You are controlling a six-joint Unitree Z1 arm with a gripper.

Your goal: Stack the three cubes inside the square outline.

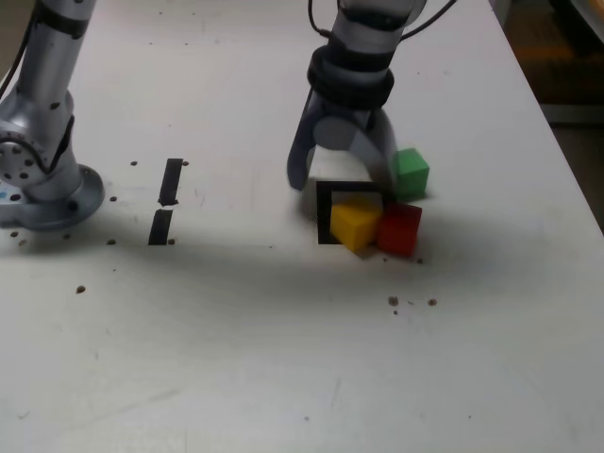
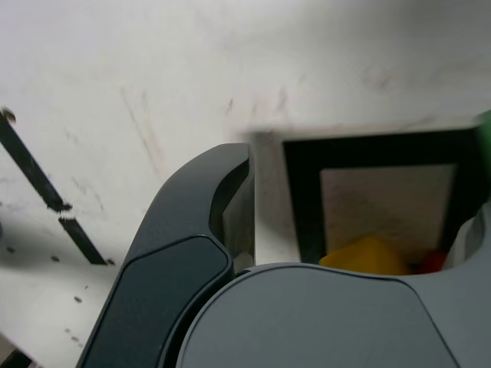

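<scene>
My gripper point(image 1: 342, 184) hangs open over the back of the square outline point(image 1: 325, 209), nothing between its fingers. The left finger point(image 1: 297, 175) stands outside the outline's left edge, and the right finger point(image 1: 385, 170) is near its back right corner. The yellow cube point(image 1: 356, 225) rests on the outline's front right part, turned at an angle. Touching it on the exterior view's right is the red cube point(image 1: 400, 229). The green cube point(image 1: 411, 173) sits just right of the right finger. The wrist view shows the square outline point(image 2: 303, 199), the yellow cube point(image 2: 368, 254), a sliver of the red cube point(image 2: 433, 262) and one dark finger point(image 2: 222, 207).
Two short black tape strips point(image 1: 171, 179) point(image 1: 160, 226) lie at the exterior view's left, near the arm's round base point(image 1: 47, 189). Small dark specks dot the white table point(image 1: 283, 359). The table's right edge runs past the cubes.
</scene>
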